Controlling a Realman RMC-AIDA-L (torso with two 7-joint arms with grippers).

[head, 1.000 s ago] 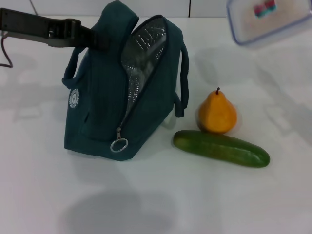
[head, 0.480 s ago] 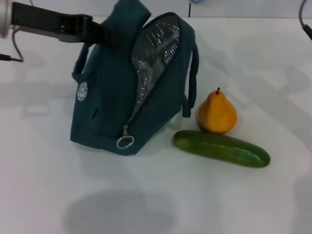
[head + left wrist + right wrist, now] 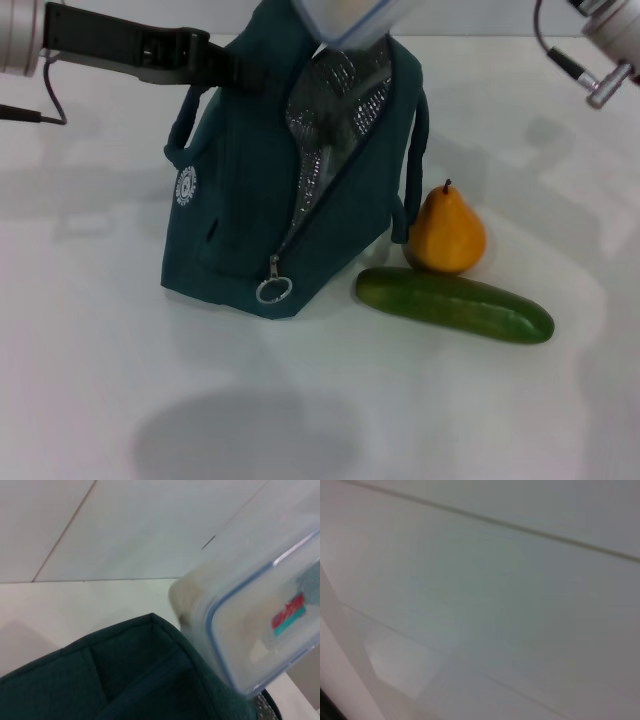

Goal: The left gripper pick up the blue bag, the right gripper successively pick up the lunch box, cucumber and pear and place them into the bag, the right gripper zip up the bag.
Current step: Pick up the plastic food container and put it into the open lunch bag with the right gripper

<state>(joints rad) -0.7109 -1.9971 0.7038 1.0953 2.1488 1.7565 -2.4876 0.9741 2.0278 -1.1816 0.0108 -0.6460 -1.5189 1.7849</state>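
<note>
A: Where is the lunch box (image 3: 350, 18) sitting right now?

B: It is hanging at the top edge of the head view, directly above the gaping mouth of the blue bag (image 3: 255, 215). In the left wrist view its blue-rimmed lid and small sticker are showing just over the bag's upper edge.

A: And which jaws are carrying it?

B: The right gripper's. The right gripper itself is lying outside the head view's frame; only a silver cuff of the right arm (image 3: 608, 40) is showing there, at the upper right.

A: What is keeping the bag up?

B: The left gripper (image 3: 238, 72) is reaching in from the left, and its jaws are closing on the bag's top edge, pinching the fabric. The zipper is lying undone, with the silver lining exposed.

A: And around it?

B: The pear (image 3: 446, 233) is standing just beside the bag's right side, and the cucumber (image 3: 454, 304) is lying in front of it on the white table (image 3: 90, 380).
</note>
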